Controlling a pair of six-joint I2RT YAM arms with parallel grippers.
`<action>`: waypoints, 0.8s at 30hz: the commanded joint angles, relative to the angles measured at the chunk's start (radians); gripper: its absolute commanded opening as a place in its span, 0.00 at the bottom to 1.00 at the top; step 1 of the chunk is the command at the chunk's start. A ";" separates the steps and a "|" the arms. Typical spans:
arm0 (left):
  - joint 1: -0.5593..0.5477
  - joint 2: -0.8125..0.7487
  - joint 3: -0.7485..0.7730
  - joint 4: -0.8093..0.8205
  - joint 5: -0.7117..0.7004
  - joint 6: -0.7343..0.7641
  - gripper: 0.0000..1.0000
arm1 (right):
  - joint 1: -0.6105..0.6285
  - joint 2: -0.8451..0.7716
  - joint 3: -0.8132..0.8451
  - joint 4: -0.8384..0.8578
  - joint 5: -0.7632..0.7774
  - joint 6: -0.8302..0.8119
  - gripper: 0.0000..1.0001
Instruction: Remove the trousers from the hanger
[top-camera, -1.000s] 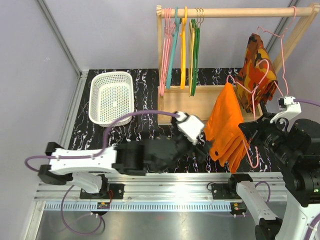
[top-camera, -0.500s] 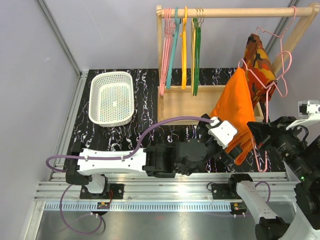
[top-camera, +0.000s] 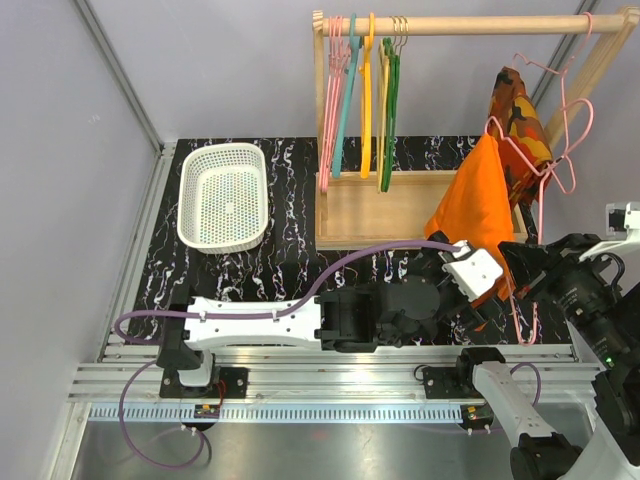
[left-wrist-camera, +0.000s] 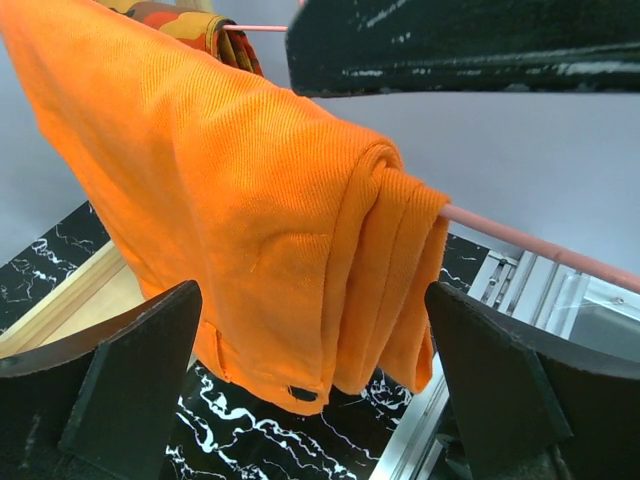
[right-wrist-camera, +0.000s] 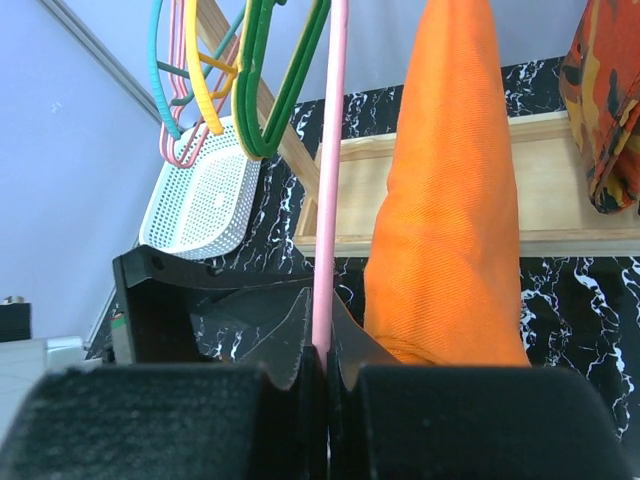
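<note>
The right gripper (right-wrist-camera: 318, 365) has its jaws clamped tight on the hanger (right-wrist-camera: 328, 190), pinching the thin pink wire so that it runs straight up out of the fingertips. It holds the hanger in the air above the right end of the table (top-camera: 262, 268), tilted, with the hook pointing up and away towards the right.

The trousers (top-camera: 480, 208) are on that hanger, folded over its bar and hanging down in a bright orange drape in front of the wooden rack (top-camera: 400, 208). From the left wrist you can see the fold clearly: the cloth bunches over the pink bar, layers stacked, and a dark button shows at the lower hem.

The left arm is stretched right across the table's near edge, and the left gripper (top-camera: 487, 305) is up against the lower part of the cloth. Its jaws are spread as wide as they go, one finger (left-wrist-camera: 120, 380) at each side of the hanging fold, nothing pinched between them. Whether the pads brush the fabric, I cannot tell.

Behind the trousers a camouflage garment (top-camera: 520, 110) hangs at the right end of the rack's rail. Coloured hangers (top-camera: 362, 95) dangle at the rail's left end. A white basket (top-camera: 206, 232) sits at the far left corner of the table.
</note>
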 joint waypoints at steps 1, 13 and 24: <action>0.016 0.022 0.065 0.080 -0.008 0.035 0.97 | -0.002 -0.005 0.074 0.262 -0.018 -0.004 0.00; 0.039 0.039 0.076 0.120 -0.080 0.151 0.71 | -0.002 -0.013 0.071 0.267 -0.026 0.000 0.00; 0.039 0.029 0.055 0.223 -0.207 0.159 0.87 | -0.002 -0.022 0.005 0.324 -0.062 0.058 0.00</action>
